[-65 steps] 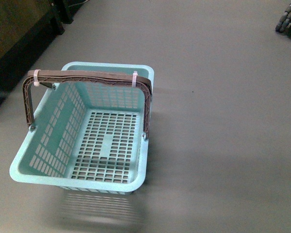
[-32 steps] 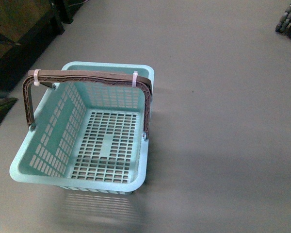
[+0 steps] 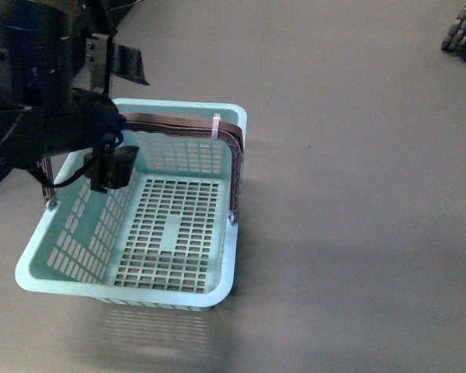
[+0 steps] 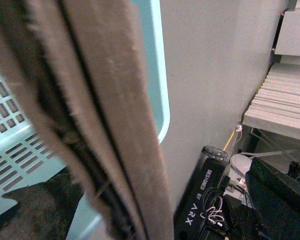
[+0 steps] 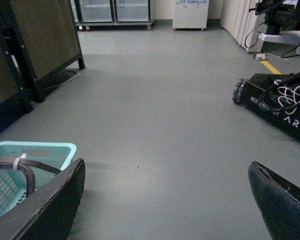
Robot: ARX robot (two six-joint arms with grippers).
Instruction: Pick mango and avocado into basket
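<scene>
The turquoise basket [image 3: 227,256] stands empty on the grey floor, its brown handles [image 3: 179,124] raised and tied together. My left gripper [image 3: 123,116] hangs open over the basket's far left corner, one finger on each side of the handles. In the left wrist view the handles [image 4: 105,100] fill the picture very close up, with the basket's rim [image 4: 150,60] behind them. My right gripper [image 5: 165,210] is open above bare floor, and a corner of the basket [image 5: 35,150] shows to one side. The mango and the avocado are out of view.
Another robot's black wheeled base [image 5: 275,100] stands on the floor to the right; its wheels [image 3: 458,27] show at the far right. A dark wooden cabinet [image 5: 35,45] lines the left side. White cabinets [image 5: 190,12] stand at the far wall.
My left arm has swung into the front view from the left and now hangs over the basket's handles. The basket has not moved.
</scene>
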